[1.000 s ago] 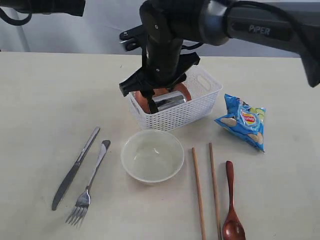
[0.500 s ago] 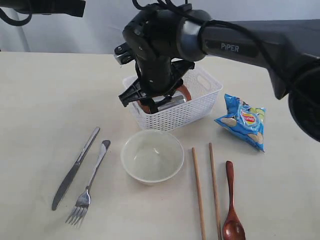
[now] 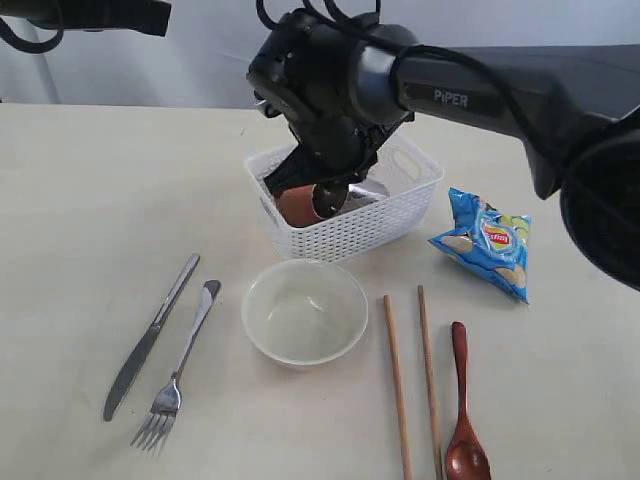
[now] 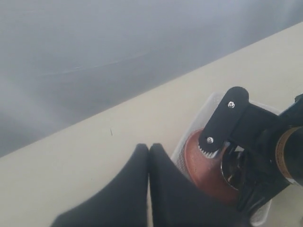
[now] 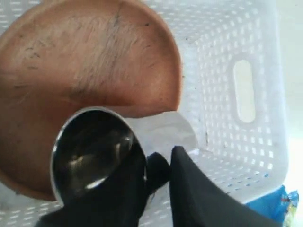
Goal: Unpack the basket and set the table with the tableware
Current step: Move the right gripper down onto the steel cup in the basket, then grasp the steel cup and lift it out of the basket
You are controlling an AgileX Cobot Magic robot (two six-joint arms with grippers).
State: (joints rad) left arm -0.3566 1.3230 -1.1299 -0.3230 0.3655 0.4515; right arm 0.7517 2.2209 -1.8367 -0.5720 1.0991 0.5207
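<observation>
The white basket (image 3: 400,215) stands on the table (image 3: 90,200) and holds a reddish-brown plate (image 3: 293,205) and a steel cup (image 3: 340,197). My right gripper (image 3: 325,195) reaches down into it. In the right wrist view the gripper (image 5: 161,158) pinches the cup (image 5: 90,151), one finger inside the mouth and one outside the wall, above the plate (image 5: 94,61). The cream bowl (image 3: 305,310), knife (image 3: 150,335), fork (image 3: 180,370), two chopsticks (image 3: 397,380) and wooden spoon (image 3: 463,420) lie on the table in front. My left gripper (image 4: 148,149) hangs shut and empty, high off the table.
A blue chips bag (image 3: 487,243) lies right of the basket. The right arm's dark body (image 3: 340,70) hangs over the basket's back. The left arm (image 3: 90,15) stays at the top left edge.
My right gripper has shifted sideways in the basket, turned, and its jaws have closed from wide open onto the cup's wall. The left arm has not moved.
</observation>
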